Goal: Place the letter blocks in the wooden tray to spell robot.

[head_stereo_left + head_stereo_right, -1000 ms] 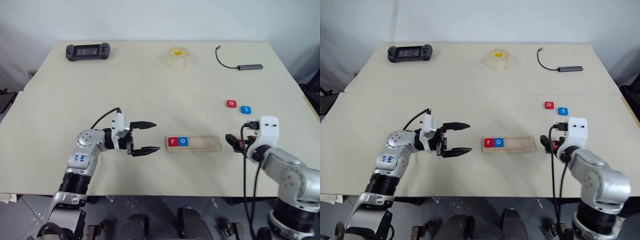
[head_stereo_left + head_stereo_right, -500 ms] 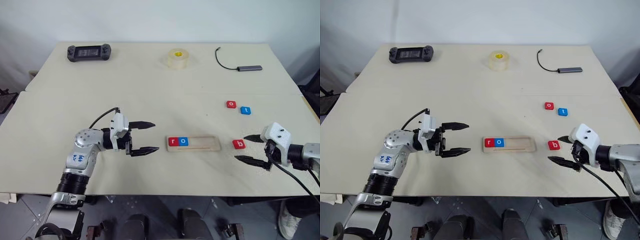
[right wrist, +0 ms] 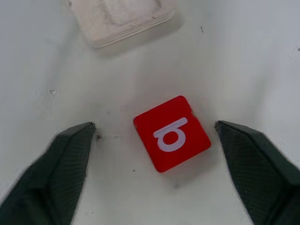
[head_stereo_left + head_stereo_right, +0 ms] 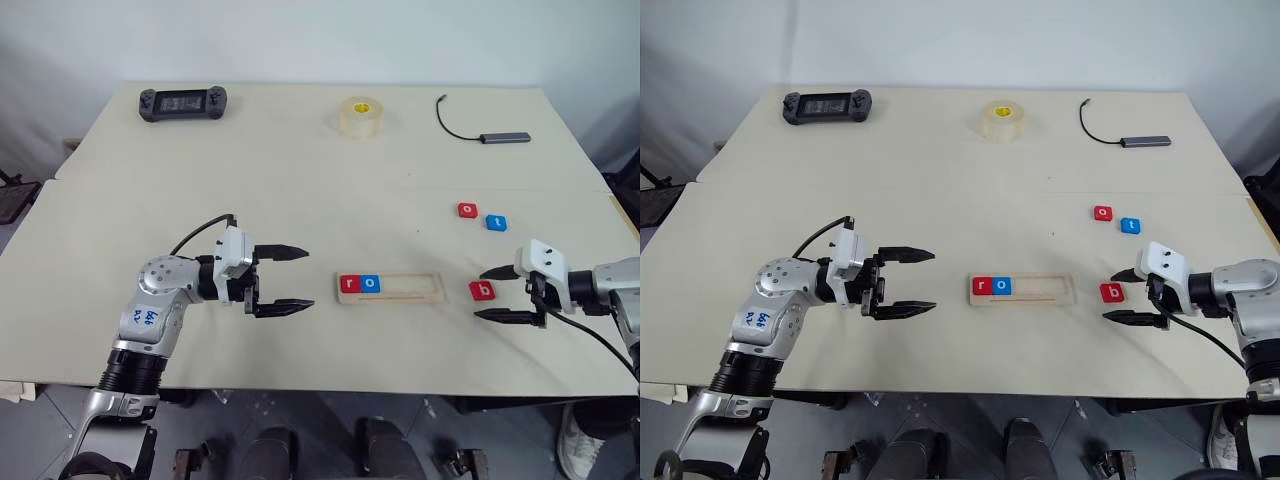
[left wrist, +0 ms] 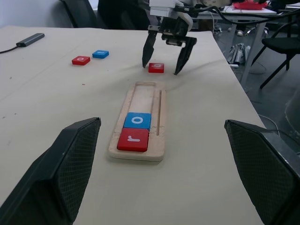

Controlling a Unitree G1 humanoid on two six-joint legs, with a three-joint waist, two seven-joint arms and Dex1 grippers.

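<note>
The wooden tray (image 4: 388, 287) lies a little below the centre of the left eye frame, long side running left to right on the pale table (image 4: 300, 180). Two letter blocks sit in its left end, touching each other: a red r tile (image 4: 349, 284) at the very end and a blue o tile (image 4: 370, 284) just right of it; the rest of the groove is bare wood. To the right of the tray, apart from it, a red b tile (image 4: 482, 291) lies flat on the table. Further up and right, a second red tile (image 4: 467, 210) and a blue t tile (image 4: 496, 222) lie close together, not touching, well apart from the tray.

The right gripper (image 4: 498, 294) reaches in from the right edge of the frame, its two black fingers spread wide with one on each side of the red b tile; in the right wrist view the tile (image 3: 171, 133) lies between the fingertips (image 3: 65, 159) with bare table on both sides, so nothing is pinched. The left gripper (image 4: 292, 277) hangs at lower left of centre, pointing toward the tray, fingers spread and empty, near the tray's left end but not touching.

Along the top of the frame lie a black handheld controller (image 4: 181, 102) at upper left, a roll of clear tape (image 4: 361, 116) at centre, and a cabled grey adapter (image 4: 506, 137) at upper right
</note>
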